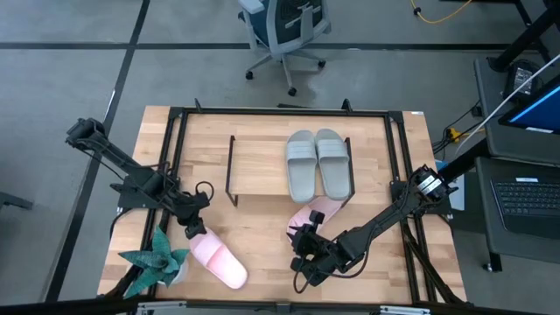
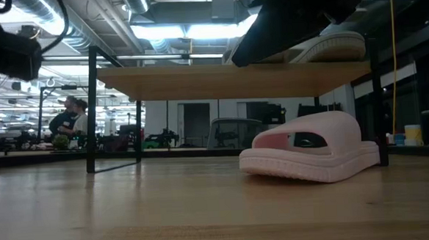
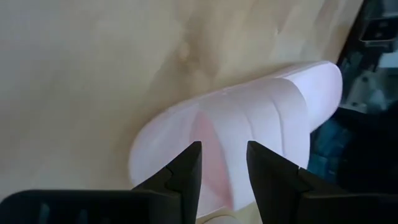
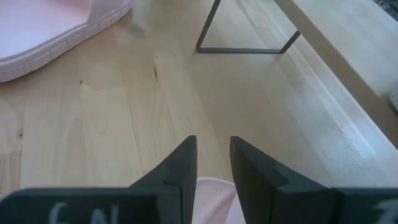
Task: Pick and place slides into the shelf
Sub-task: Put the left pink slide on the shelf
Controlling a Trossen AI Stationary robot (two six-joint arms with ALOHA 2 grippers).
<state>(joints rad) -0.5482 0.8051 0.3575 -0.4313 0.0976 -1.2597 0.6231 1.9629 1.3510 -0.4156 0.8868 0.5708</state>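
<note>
In the high view, the left tool [image 1: 194,226] sits in the lower left of the frame, right at the strap end of a pink slide [image 1: 219,261] that lies on the bench [image 1: 262,262] with its heel toward the lower middle. The left wrist view shows the two dark fingers [image 3: 186,174] spread, one on each side of the edge of the wide strap [image 3: 261,124] of that slide [image 3: 249,137], with gaps beside them; the tool is released, not clenched on the foam.

The right tool [image 1: 306,243] is in the lower middle of the high view, just at the near end of the second pink slide [image 1: 313,213], which lies on the bench partly beneath the shelf [image 1: 262,162]. In the right wrist view its fingers [image 4: 180,171] stand a little apart, with a bit of pink foam [image 4: 214,199] showing low between them; whether it is grasping that foam, I cannot tell.

Two grey-green slides [image 1: 317,162] rest side by side on the right part of the shelf, in the upper middle of the high view. In the low view the second pink slide [image 2: 312,155] lies under the shelf board [image 2: 227,74], right of centre.

A teal plant [image 1: 156,261] stands at the lower left corner of the bench, just left of the first pink slide
</note>
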